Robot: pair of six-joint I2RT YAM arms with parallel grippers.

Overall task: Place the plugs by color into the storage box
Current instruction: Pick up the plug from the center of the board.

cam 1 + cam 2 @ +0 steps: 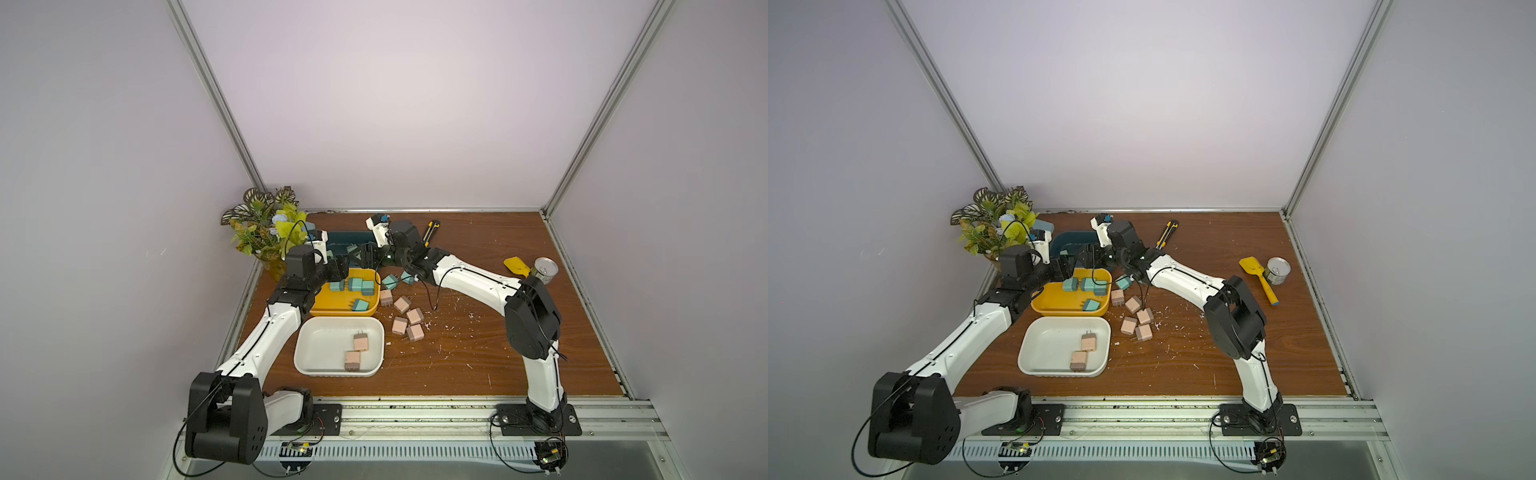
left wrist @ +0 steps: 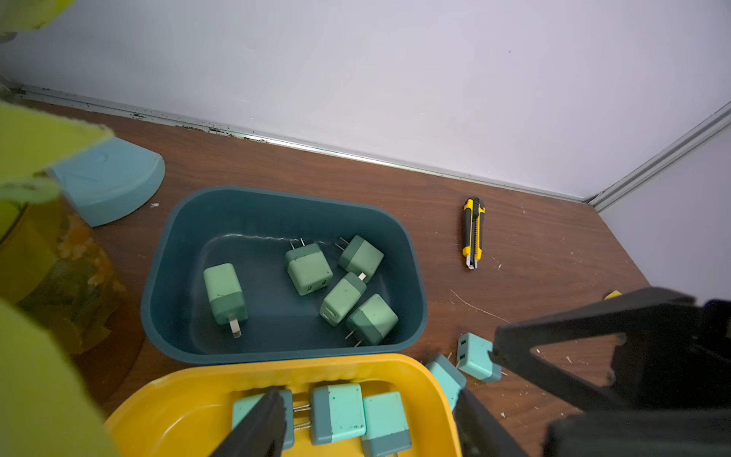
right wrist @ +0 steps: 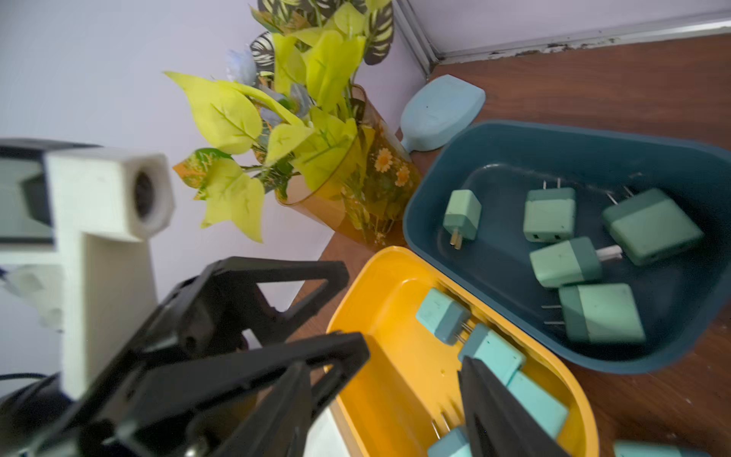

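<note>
Left gripper (image 2: 368,399) jaws part-spread, nothing held, over yellow box (image 1: 332,305) near desk's left edge. Right gripper (image 3: 381,372) same, crowding it. Likely risk: fingers clash or knock sorted teal plugs (image 1: 355,284) out. Loose pink plugs (image 1: 414,316) sit mid-desk.

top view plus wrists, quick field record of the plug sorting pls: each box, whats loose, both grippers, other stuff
blue box: five green plugs
yellow box: four teal plugs
white box: two pink plugs
table: five loose pink plugs, two loose teal plugs in view
left gripper: open, at yellow box
right gripper: open, at yellow box
clutter: knife, spade, can, plant
</note>
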